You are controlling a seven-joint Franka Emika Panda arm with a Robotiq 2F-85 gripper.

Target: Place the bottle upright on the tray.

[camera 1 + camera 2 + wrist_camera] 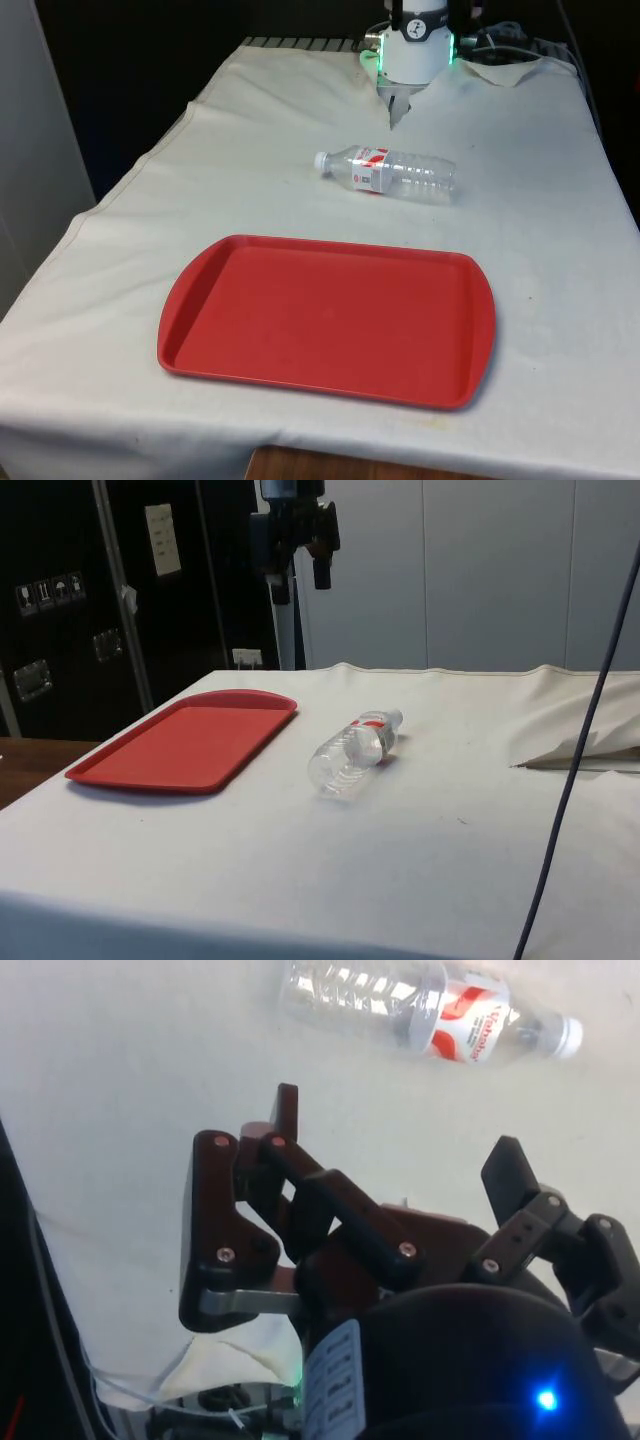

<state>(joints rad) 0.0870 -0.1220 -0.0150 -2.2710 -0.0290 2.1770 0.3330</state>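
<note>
White cloth [540,250] w/ red tray [330,320]; bottle [390,172] lying flat; claw [298,575] above.

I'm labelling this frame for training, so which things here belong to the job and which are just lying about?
Part of the job:
- clear bottle, lying on its side on the cloth
- red tray, nothing on it
- gripper, open, raised above the table

Lying about:
- white cloth covering the table
- dark cable hanging in the side view

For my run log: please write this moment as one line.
gripper: open, above table | bottle: lying on cloth, apart from tray | tray: bare | phase: before grasp
</note>
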